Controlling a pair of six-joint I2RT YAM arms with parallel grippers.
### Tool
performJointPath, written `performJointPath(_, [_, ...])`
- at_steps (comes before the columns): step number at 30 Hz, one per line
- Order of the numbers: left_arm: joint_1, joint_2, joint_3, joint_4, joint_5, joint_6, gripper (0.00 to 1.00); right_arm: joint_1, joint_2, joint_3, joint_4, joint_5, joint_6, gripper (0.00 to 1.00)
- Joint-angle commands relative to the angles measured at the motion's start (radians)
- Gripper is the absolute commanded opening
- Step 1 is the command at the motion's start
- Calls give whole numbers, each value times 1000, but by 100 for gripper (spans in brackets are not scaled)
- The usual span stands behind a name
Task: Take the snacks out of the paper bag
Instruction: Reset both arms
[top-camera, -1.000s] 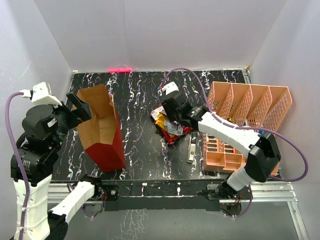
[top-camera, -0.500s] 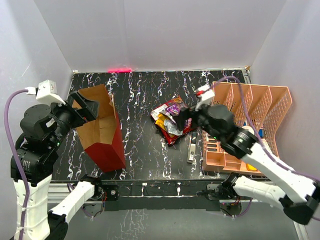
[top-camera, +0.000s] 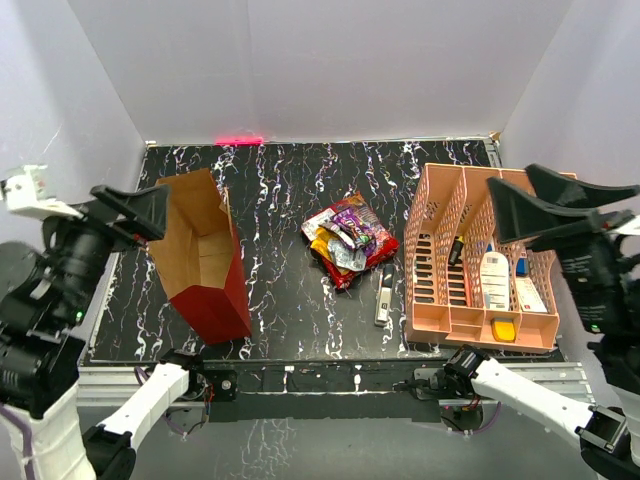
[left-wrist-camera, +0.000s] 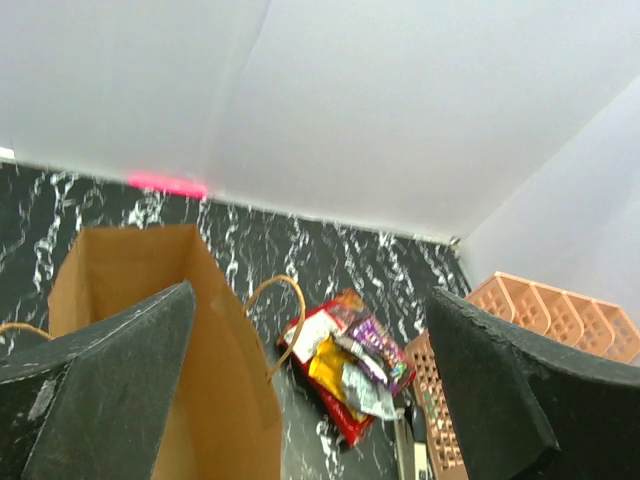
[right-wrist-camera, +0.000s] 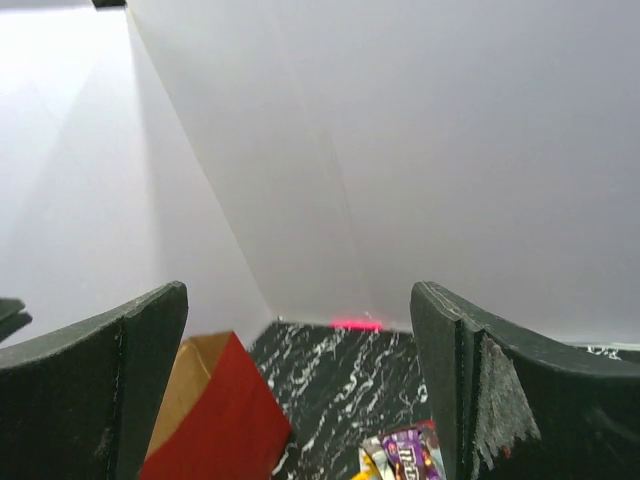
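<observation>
A: Hunting for the palm-sized crinkly red, yellow, purple and silver foil snack packets (top-camera: 345, 240). Inside or out?

B: Out. Heaped on the black white-veined marble table (top-camera: 280, 200), near its middle. From the heap: large glossy red paper gift bag with brown kraft lining (top-camera: 200, 262) at nine o'clock, well apart, upright, mouth open; salmon-orange plastic lattice file rack (top-camera: 435, 250) at three o'clock; slim grey-and-white rectangular gadget (top-camera: 383, 295) just beside at four o'clock.

A: Any more down in the bag?

B: Seeing only bare kraft through the mouth. Probably emptied, though hard to vouch for the very bottom.

A: And the claws?

B: Spread wide and empty on the left gripper (left-wrist-camera: 310, 295), raised at the bag's nine o'clock side. Same on the right gripper (right-wrist-camera: 298, 290): gaping, gripping nothing, raised by the rack's two o'clock corner.

A: Handling advice for a stray packet?

B: Likely light, soft and slippery; prone to crumple and slide. Best pinched gently across a flat sealed edge, not over the puffed middle. Worth minding the bag too: thin-walled, light, easy to tip when reaching in.
</observation>
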Motion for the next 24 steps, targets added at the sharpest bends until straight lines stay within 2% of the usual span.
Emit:
performJointPath(1, [4, -84, 11, 150, -30, 35, 98, -5, 0, 71, -51, 61, -21, 98])
performJointPath(7, [3, -191, -121, 319, -135, 16, 98, -4, 12, 113, -90, 149, 8, 98])
performJointPath(14, [4, -196, -145, 311, -132, 1, 98, -5, 21, 134, -140, 182, 27, 98])
performJointPath(24, [4, -138, -151, 339, -114, 24, 98, -5, 48, 119, -115, 242, -58, 98])
